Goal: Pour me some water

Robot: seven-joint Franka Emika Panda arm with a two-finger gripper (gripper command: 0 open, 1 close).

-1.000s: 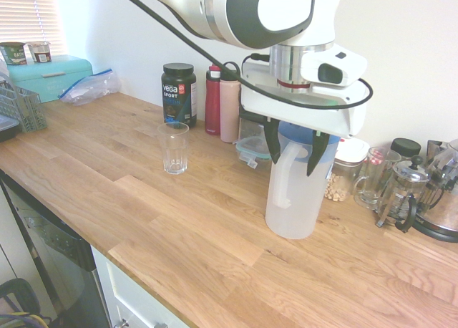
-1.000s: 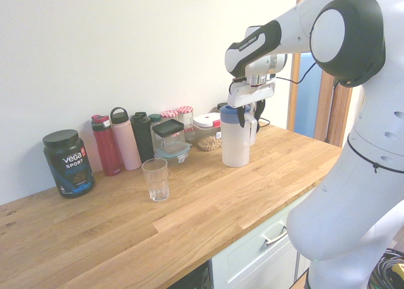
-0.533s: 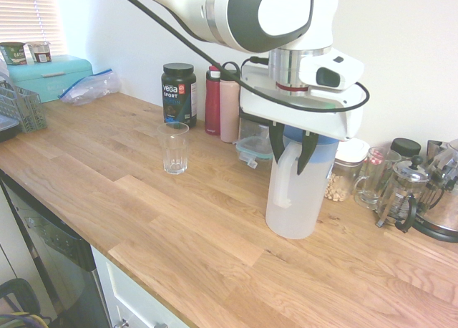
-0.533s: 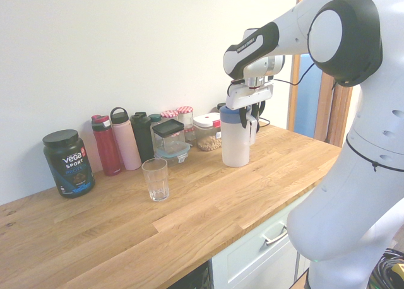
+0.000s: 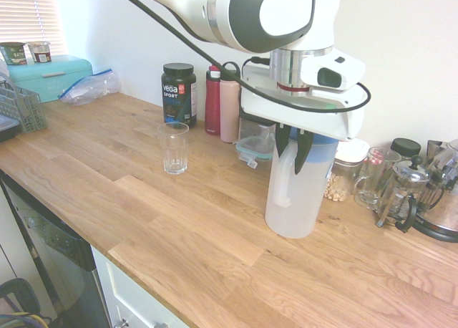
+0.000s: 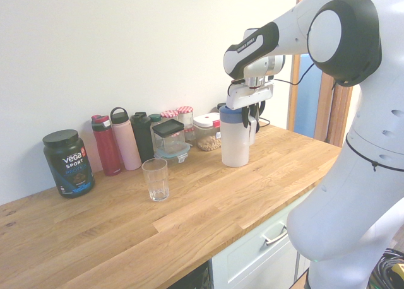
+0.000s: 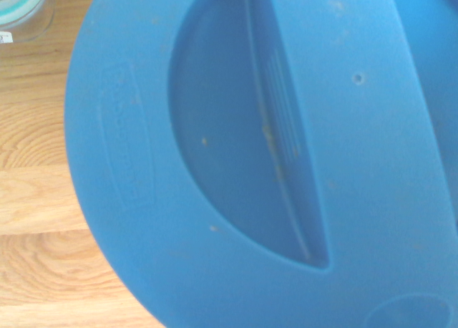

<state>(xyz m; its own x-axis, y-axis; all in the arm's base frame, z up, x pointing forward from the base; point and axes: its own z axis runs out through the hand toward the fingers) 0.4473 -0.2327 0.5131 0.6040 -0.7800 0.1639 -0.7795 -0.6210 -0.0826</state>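
A tall frosted-white jug (image 5: 293, 195) (image 6: 235, 144) with a blue lid (image 7: 243, 156) stands upright on the wooden counter. The water (image 5: 290, 220) shows only as a faint grey tint low in the jug. My gripper (image 5: 293, 154) (image 6: 249, 120) reaches down from above and is shut on the top of the jug's white handle. An empty clear glass (image 5: 174, 147) (image 6: 155, 180) stands apart on the counter, well to the side of the jug. The wrist view is filled by the blue lid.
Along the wall stand a black tub (image 5: 179, 94), red and pink bottles (image 5: 222, 102), lidded containers (image 5: 254, 149), jars, a glass mug (image 5: 373, 177) and a French press (image 5: 404, 192). A teal bread box (image 5: 50, 76) and dish rack (image 5: 21, 106) sit at the far end.
The fingers have come together from wide open onto the jug's handle. The jug and the glass have not moved.
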